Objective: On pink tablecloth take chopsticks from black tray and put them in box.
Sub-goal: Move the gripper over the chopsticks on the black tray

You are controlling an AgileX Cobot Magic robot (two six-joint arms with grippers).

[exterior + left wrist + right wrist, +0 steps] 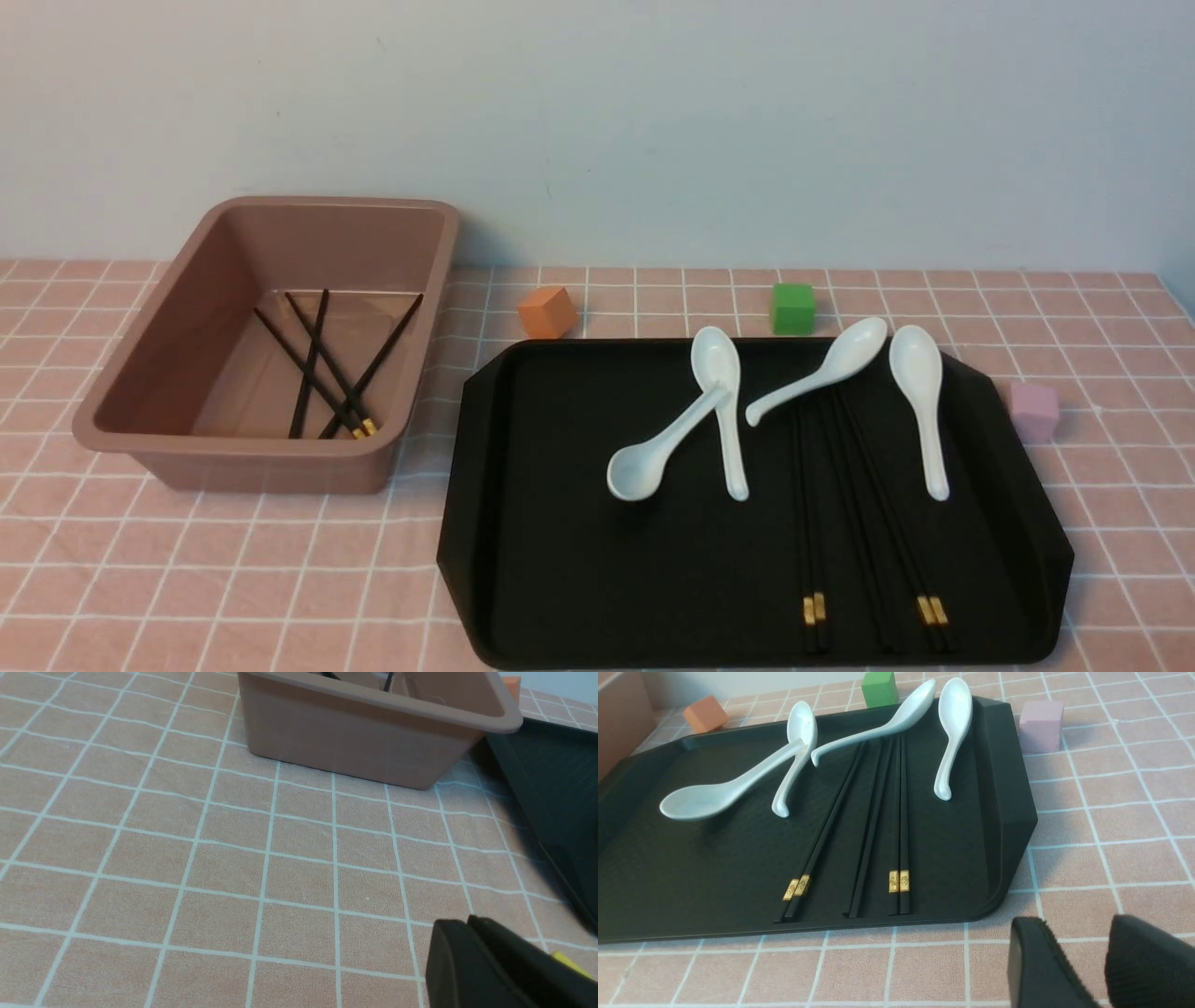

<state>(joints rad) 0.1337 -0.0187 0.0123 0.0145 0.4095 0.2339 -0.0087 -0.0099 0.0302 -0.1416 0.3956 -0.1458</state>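
The long thin black chopsticks [873, 812] left to move lie on the big flat black tray [691, 868]; others lie in the deep dusty-pink plastic box [252, 467] on the pink checked tablecloth [187, 579]. The right gripper [1076, 931] hangs near the tray's edge, fingers apart, empty. The left gripper [468, 921] is closed on nothing. Best to pinch near the gold bands, because a white spoon [878, 723] rests right at the thin tips.
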